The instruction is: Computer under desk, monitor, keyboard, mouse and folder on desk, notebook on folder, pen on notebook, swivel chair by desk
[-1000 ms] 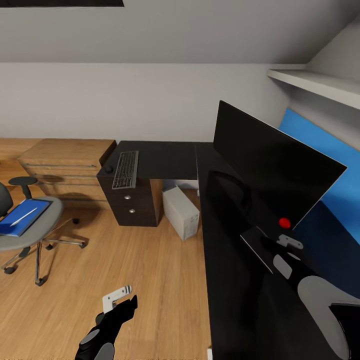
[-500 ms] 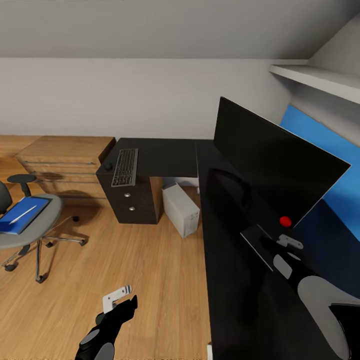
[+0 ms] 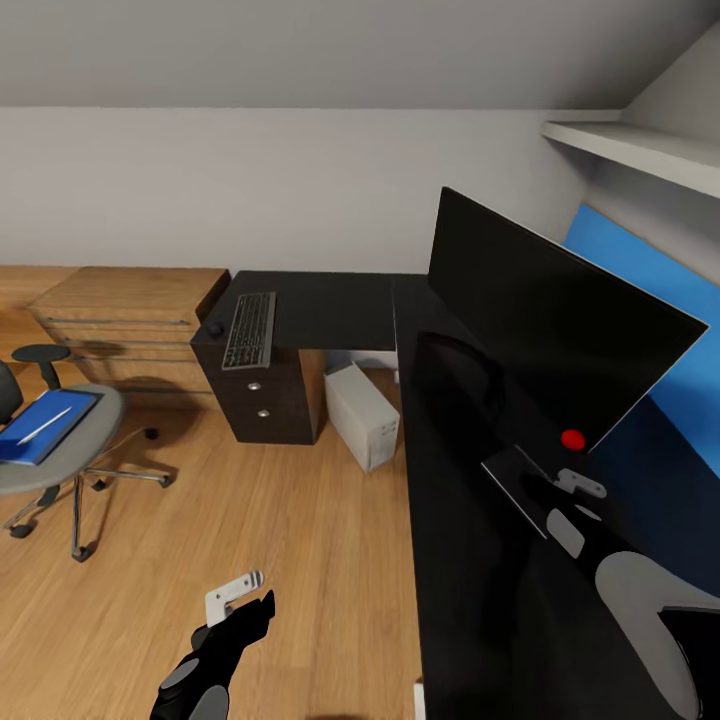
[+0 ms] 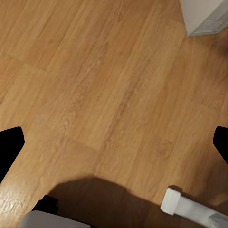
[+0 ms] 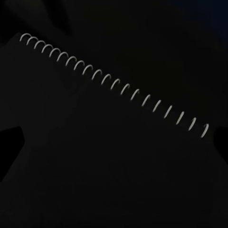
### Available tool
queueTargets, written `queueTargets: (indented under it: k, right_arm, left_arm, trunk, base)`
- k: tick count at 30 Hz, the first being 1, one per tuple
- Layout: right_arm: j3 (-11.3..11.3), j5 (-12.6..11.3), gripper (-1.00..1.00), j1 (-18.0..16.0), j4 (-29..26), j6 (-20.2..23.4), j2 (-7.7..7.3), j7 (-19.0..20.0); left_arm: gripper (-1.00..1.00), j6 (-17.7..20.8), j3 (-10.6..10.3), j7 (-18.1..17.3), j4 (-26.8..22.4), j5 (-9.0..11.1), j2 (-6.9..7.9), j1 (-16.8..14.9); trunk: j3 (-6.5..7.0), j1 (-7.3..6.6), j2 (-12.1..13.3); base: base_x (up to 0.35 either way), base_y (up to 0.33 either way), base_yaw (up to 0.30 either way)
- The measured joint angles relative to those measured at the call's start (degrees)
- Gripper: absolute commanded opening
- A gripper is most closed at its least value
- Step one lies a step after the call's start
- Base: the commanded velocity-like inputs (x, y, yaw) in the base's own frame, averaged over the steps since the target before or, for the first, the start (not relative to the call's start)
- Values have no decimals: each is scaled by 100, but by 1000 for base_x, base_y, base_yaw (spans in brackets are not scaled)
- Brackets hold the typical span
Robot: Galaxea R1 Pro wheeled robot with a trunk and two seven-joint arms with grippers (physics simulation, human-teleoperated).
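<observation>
**Inspection: view drifting slightly, workspace largely unsorted**

Change noted: over the last second the whole head view has shifted a little, so the head or base has moved; the furniture has not. Both arms sit in the same place in the picture. Judgement: the robot is repositioning, and no object has been handled in this interval.

The desk is L-shaped and black, running from the far drawer unit to the near right. The monitor stands on it, its stand on the near wing, with a red dot near its lower edge. The swivel chair stands well apart from the desk, out on the wooden floor, so it is not yet positioned. The computer sits on the floor under the desk corner. A light wooden chest stands beside the drawer unit.

The keyboard lies on the far wing, well away from the monitor; the mouse sits just beside it. The folder lies on the chair seat with the pen on top.

The notebook lies on the desk under the right hand. The left hand hangs over bare floor. Both hands are spread and empty.

Obstruction: open floor separates the robot from the chair; nothing blocks it.
</observation>
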Motion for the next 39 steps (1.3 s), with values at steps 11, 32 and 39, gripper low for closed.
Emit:
queueTargets:
  k: [11,32,39]
  right_arm:
    - [5,19,100,0,-7,-427,-49,-4]
    - [23,22,100,0,-6,-1039,-95,7]
    - [29,25,100,0,-6,-1076,-81,-9]
  left_arm:
    - [100,0,-8,13,28,12,-19,0]
    - [100,0,7,32,130,-7,-15,0]
    - [100,0,10,20,126,-9,-8,0]
  trunk:
    - [-5,0,0]
    - [-6,0,0]
    - [-6,0,0]
  base:
    - [0,0,0]
    - [0,0,0]
    - [0,0,0]
